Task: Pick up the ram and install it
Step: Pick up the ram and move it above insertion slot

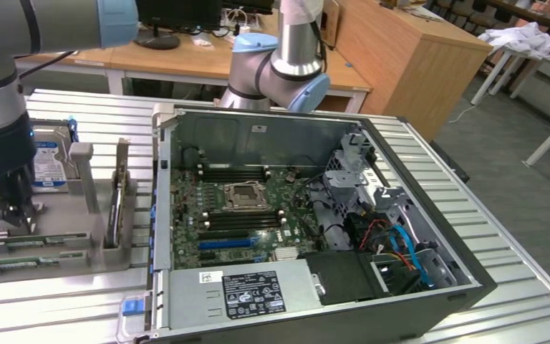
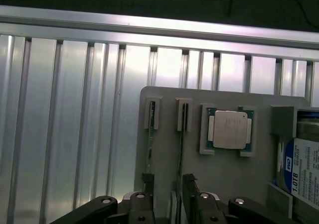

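**Gripper and task item.** The gripper [image 1: 6,222] [image 2: 168,186] is hanging over the near end of a gray parts holder [image 1: 65,247] [image 2: 164,97], at the exterior view's left. Its two fingers [image 2: 147,184] are standing apart, with nothing clamped between them. The ram [image 2: 182,139] is sitting on edge in a narrow slot of that holder and running toward the gap between the fingers. Whether the fingers are straddling it is hard to judge, as its near end is passing out of sight beneath them.

**Surroundings.**
- A second stick [image 2: 150,134], green along its edge, is lying in the slot just beside the ram.
- A processor [image 2: 229,129] is resting in a pocket next to the slots.
- A blue-labelled hard drive [image 1: 51,163] [image 2: 305,171] is standing beyond the processor.
- An open computer case [image 1: 256,129] is lying to the exterior view's right of the holder, with its motherboard [image 1: 256,215] facing up.
- The holder's upright post [image 1: 82,175] and a thin upright plate [image 1: 119,197] are standing between the gripper and the case.

**Count.**
- Two sticks
- One processor
- One hard drive
- One case
- One power supply [image 1: 246,294]

**Surface and room.** Everything is resting on a ribbed aluminium table [image 1: 514,229] [image 2: 75,134]. Wooden desks [image 1: 399,50] are standing behind it. A white cloth [image 1: 528,36] is lying on a white side table, and gray floor [image 1: 504,136] is showing beyond.
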You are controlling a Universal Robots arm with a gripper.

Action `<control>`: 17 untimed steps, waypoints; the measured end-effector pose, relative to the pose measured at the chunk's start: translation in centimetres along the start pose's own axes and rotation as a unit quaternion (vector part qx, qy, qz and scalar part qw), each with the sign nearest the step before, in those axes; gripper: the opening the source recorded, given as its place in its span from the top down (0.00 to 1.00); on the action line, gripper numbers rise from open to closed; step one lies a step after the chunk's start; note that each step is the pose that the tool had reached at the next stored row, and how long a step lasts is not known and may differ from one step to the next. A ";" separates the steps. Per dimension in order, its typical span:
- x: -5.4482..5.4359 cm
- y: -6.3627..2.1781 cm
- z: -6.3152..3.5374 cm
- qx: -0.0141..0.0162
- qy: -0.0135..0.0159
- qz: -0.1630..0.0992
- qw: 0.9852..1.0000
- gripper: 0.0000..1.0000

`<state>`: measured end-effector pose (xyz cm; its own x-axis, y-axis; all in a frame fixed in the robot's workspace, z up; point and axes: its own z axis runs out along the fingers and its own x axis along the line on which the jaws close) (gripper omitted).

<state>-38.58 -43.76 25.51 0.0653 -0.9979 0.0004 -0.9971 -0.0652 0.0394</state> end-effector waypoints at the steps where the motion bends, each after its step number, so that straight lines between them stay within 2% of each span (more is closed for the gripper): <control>1: 0.2 0.02 0.00 0.000 0.000 0.000 1.000 0.64; 5: 0.8 0.07 0.01 0.000 0.000 0.000 1.000 0.64; 17: 1.1 0.11 0.00 0.000 0.000 0.000 1.000 0.64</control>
<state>-38.63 -44.82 25.52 0.0652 -0.9979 0.0004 -0.9971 -0.0651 0.0395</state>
